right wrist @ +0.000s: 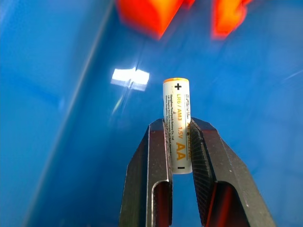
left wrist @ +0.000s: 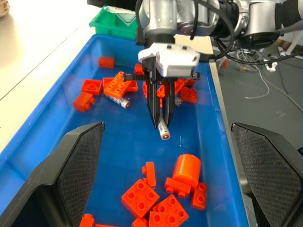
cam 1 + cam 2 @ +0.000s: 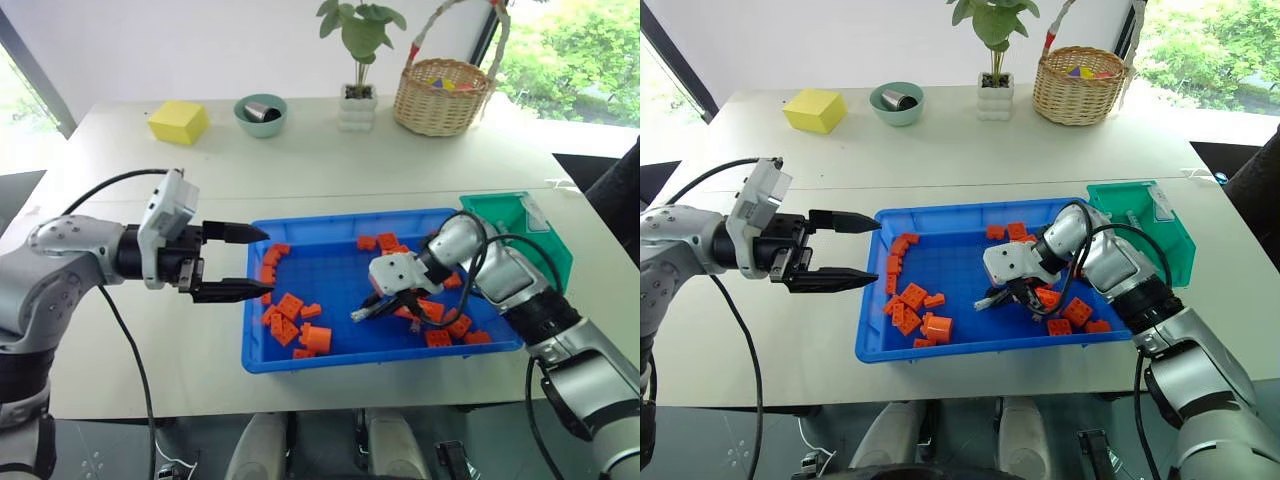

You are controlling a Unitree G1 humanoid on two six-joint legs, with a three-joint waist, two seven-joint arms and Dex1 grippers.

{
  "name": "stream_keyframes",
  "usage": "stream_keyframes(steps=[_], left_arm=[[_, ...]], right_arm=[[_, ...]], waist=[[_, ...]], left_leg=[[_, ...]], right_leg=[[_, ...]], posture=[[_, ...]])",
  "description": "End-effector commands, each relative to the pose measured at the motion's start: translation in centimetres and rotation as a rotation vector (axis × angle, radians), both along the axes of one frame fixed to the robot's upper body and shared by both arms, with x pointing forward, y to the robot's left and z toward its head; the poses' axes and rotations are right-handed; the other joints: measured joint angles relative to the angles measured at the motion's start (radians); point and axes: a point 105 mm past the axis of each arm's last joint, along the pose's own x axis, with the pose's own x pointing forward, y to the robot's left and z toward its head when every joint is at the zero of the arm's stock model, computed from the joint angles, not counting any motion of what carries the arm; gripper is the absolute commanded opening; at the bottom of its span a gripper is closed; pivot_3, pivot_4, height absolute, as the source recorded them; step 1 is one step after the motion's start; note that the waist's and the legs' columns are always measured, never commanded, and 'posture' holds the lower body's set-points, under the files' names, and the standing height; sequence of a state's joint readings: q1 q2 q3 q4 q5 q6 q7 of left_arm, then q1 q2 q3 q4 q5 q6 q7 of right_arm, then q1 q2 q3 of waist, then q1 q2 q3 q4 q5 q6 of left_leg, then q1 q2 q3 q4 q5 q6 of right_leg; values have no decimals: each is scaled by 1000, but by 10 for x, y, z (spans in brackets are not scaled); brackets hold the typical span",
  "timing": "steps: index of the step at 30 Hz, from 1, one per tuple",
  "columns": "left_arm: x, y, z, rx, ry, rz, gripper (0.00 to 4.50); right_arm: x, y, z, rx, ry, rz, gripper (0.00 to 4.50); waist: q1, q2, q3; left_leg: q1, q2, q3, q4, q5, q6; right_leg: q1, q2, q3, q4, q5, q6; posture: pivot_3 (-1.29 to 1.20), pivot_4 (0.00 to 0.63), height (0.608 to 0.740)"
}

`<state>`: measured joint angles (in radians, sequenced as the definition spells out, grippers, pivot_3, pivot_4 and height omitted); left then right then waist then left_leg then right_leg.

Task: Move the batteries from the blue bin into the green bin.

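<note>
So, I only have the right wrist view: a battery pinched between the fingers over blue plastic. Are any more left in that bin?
Observer: Yes. Besides the held battery, a second battery lies among the orange bricks in the blue bin.
Operator: Where is the green bin?
Observer: The green bin sits at the blue bin's far right corner.
Operator: And the other arm?
Observer: The left gripper is open at the blue bin's left rim, holding nothing.

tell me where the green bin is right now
The green bin sits on the table at the blue bin's far right corner, on the robot's right, just behind its right arm.
</note>
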<state>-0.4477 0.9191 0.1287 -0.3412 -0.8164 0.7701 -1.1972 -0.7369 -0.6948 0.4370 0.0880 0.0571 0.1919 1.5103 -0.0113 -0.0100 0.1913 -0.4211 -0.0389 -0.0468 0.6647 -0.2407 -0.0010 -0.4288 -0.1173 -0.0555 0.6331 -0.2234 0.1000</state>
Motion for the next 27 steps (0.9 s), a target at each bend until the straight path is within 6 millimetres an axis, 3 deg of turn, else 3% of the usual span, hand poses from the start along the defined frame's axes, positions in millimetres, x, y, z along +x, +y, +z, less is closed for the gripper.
stream_keyframes(steps=[1,3,6,9,11,13,20,23,27], left_arm=[[0,-4,6,-11,-28,-25,4500],[0,-5,4,-13,-24,-28,4500],[3,-7,1,-17,-21,-27,4500],[3,-7,-1,-20,-16,-31,4500],[3,-7,-2,-20,-11,-33,4500],[4,-6,-2,-19,-8,-33,4500],[8,-8,-1,-23,-15,-37,4500],[8,-9,0,-26,-17,-41,4500],[8,-10,0,-28,-21,-42,4500]], right_arm=[[16,-3,59,194,-146,-184,43],[27,-16,80,265,-212,-334,43],[42,-68,105,307,-321,-646,43],[44,-122,113,275,-398,-892,43],[40,-166,113,240,-438,-1077,43],[31,-195,106,202,-450,-1200,43],[10,-233,72,114,-416,-1383,43],[10,-233,64,148,-386,-1407,1513],[18,-232,74,209,-408,-1429,3517]], waist=[[1,0,0],[3,0,0],[17,0,0],[30,0,0],[29,0,0],[26,0,0],[12,1,0],[11,1,0],[13,1,0]], left_leg=[[0,0,0,0,0,0],[0,0,0,0,0,0],[-1,-1,-1,0,0,0],[-2,-1,0,0,0,0],[-3,-1,0,0,0,0],[-3,-1,1,0,0,0],[0,1,7,0,-1,1],[0,1,11,0,-1,2],[1,1,11,0,-1,2]], right_leg=[[0,0,0,0,0,0],[0,0,0,0,0,0],[0,-1,0,0,0,0],[0,-1,0,-1,0,-1],[0,-1,0,-2,0,-1],[0,-2,0,-2,-1,-1],[0,-1,1,0,0,-2],[-1,-1,2,-1,0,-2],[-1,-1,3,-1,0,-2]], posture=[[0,150,702],[0,150,702],[0,150,702],[0,150,702],[0,150,702],[0,150,702],[0,150,702],[0,150,702],[0,150,702]])
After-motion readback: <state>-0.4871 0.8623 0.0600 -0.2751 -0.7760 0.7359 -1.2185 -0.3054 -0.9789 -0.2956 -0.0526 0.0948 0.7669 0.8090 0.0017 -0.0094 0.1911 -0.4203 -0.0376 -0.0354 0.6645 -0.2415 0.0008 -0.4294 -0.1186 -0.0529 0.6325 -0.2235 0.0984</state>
